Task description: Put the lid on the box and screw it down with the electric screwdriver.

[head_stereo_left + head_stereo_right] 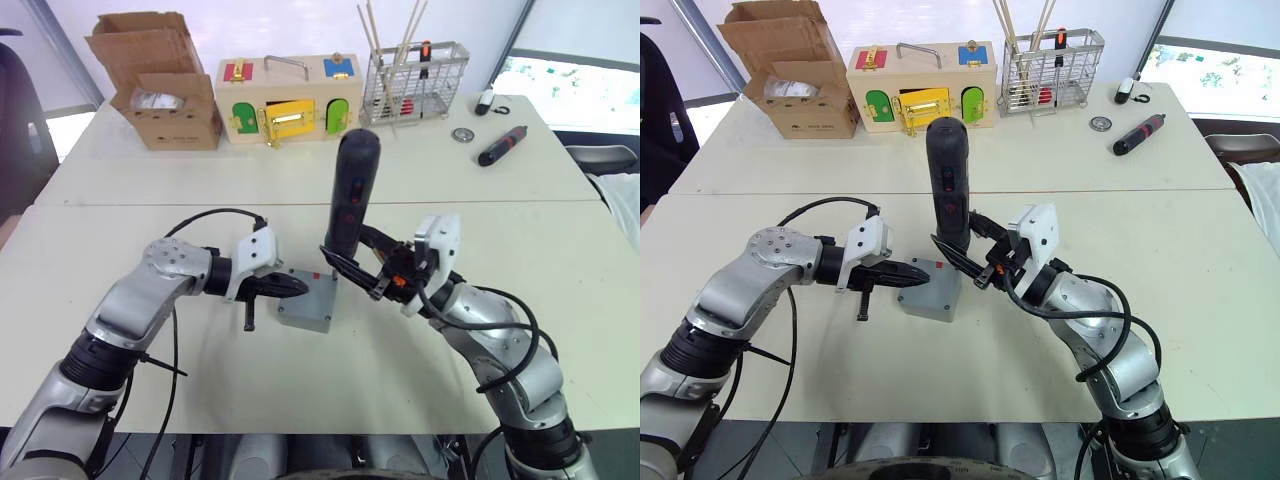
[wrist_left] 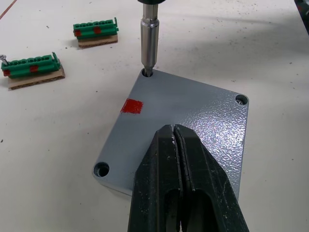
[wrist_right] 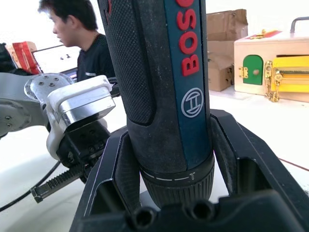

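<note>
Lid (image 2: 186, 128) already seated on box (image 1: 308, 303), mid-table, between both arms. Screwdriver (image 1: 351, 195) upright in right gripper (image 1: 368, 268), fingers clamped round lower body; bit (image 2: 149, 46) sitting in far corner hole (image 2: 147, 73) next to the red mark (image 2: 132, 106).

For a clean drive:
- Keep tool vertical over hole, bit fully engaged before spinning; any tilt likely cams out or cross-threads.
- Push straight down, light steady load, no side force, since box could skate on the table.
- Hold lid flat with left so corners stay lined up; other holes (image 2: 241, 99) (image 2: 101, 168) still look empty, so expect lid to lift or rotate under torque.

Pose: left gripper (image 2: 175, 133) fingers closed together, tips resting on lid top, forearm reaching in low from left. Right forearm angled in from right, wrist cocked to hold tool upright.
</note>
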`<state>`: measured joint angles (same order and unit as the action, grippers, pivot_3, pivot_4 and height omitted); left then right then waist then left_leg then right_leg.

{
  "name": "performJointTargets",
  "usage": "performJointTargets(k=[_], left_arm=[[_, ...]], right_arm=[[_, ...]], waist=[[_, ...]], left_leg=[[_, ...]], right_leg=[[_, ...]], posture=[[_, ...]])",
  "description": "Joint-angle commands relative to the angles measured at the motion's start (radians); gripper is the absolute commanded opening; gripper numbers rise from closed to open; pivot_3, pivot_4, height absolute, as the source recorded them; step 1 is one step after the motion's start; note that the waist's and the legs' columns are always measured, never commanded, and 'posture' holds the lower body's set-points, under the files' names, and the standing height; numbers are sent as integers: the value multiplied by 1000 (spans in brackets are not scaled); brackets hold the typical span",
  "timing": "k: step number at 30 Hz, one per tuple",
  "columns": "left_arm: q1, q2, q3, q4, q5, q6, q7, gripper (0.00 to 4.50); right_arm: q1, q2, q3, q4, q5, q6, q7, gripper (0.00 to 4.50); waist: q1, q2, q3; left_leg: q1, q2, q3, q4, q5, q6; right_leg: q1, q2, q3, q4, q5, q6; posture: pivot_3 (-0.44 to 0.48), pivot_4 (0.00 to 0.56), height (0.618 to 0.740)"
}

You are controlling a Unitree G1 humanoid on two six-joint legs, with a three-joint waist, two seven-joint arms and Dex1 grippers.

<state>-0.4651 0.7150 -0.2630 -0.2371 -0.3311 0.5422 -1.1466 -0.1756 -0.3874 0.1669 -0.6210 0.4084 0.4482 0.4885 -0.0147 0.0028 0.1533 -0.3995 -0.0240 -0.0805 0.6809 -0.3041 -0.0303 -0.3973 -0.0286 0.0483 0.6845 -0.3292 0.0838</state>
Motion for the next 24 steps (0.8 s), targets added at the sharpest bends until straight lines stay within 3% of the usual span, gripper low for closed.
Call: performJointTargets(k=[1,4,24], left_arm=[[17,11,-26,-4,26,9,3,0],[18,7,-26,-9,28,14,4,0],[64,9,-45,-29,39,-2,5,0]], right_arm=[[2,-5,28,47,-36,43,-15,1785],[3,-5,36,68,-50,67,-34,1785],[60,-18,93,86,-116,24,-18,1785]], waist=[[0,0,0],[1,0,0],[3,-6,-14]], left_leg=[[3,0,0,-1,0,0],[9,0,0,-3,-1,1],[11,0,-1,-3,-1,1]], right_leg=[[3,0,0,-1,0,0],[9,0,0,-2,0,0],[11,0,0,-2,0,0]], posture=[[0,150,740],[0,150,740],[0,150,740]])
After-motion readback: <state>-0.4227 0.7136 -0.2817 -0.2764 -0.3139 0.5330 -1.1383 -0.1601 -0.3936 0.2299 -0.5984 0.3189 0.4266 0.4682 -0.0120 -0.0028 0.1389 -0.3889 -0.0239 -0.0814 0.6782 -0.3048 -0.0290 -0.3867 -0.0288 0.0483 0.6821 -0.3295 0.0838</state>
